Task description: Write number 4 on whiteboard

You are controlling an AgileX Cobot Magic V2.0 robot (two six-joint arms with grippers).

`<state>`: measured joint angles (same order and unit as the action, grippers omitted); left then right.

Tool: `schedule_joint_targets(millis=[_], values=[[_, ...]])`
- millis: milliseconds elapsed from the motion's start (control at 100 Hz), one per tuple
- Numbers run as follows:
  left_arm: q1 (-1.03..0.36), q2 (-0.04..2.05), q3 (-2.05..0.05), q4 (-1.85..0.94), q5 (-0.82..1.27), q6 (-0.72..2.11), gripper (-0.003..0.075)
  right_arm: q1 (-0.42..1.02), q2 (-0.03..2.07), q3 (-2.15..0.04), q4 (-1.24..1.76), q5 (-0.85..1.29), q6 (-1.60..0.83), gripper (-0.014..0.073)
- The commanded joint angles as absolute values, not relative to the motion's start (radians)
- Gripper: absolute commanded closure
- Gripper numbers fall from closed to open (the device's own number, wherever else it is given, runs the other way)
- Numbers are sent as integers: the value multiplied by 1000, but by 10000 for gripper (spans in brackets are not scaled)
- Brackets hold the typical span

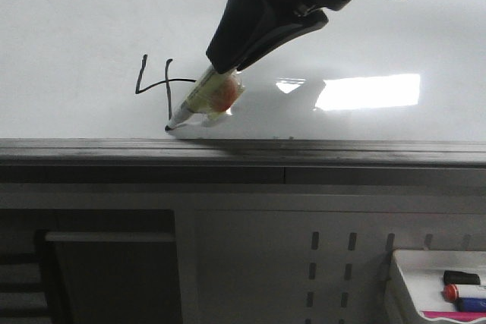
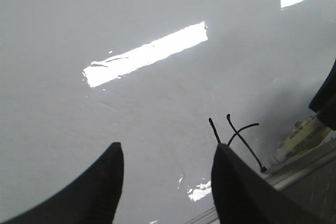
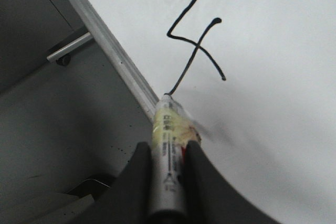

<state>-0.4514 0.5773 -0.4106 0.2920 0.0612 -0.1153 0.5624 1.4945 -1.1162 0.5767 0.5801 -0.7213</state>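
Right gripper (image 3: 169,167): clamped on the marker (image 3: 167,145), fingers pinching the barrel partway up so the tip end stays free to write.
Marker axis: in the front view it slants from the gripper at upper centre down-left, tip (image 1: 168,126) on the board just above the grey rim (image 1: 243,149).
Number 4 (image 1: 161,85): left of centre in the front view, open-topped, long stem running down to the tip; it looks complete.
Whiteboard (image 1: 76,28): fills the upper half of the front view.
Left gripper (image 2: 167,182): fingers spread apart, holding nothing, held back away from the figure, out of the front view.
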Motion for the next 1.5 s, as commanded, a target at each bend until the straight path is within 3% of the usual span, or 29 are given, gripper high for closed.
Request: schedule_joint_targets(millis=[0, 340, 740, 830, 1030, 1380, 1430, 1490], values=[[-461, 609, -441, 316, -11, -118, 365, 592, 1428, -1148, 591, 567, -742, 658], [-743, 878, -441, 588, -72, -118, 365, 744, 1396, -1219, 474, 650, -754, 658], [-755, 1034, -443, 590, -145, -118, 369, 761, 1396, -1224, 478, 708, -754, 658], [-755, 1039, -443, 590, -157, -118, 424, 761, 1396, -1224, 486, 725, -754, 658], [-755, 1040, -443, 590, -161, -118, 743, 761, 1396, -1224, 513, 727, -754, 658], [-755, 1040, -443, 588, -161, -118, 741, 761, 1396, -1224, 530, 713, -764, 655], [-755, 1040, -443, 587, -161, -118, 741, 761, 1396, -1224, 532, 713, -779, 620], [-755, 1040, -443, 573, -161, -118, 741, 761, 1396, -1224, 532, 701, -779, 497]])
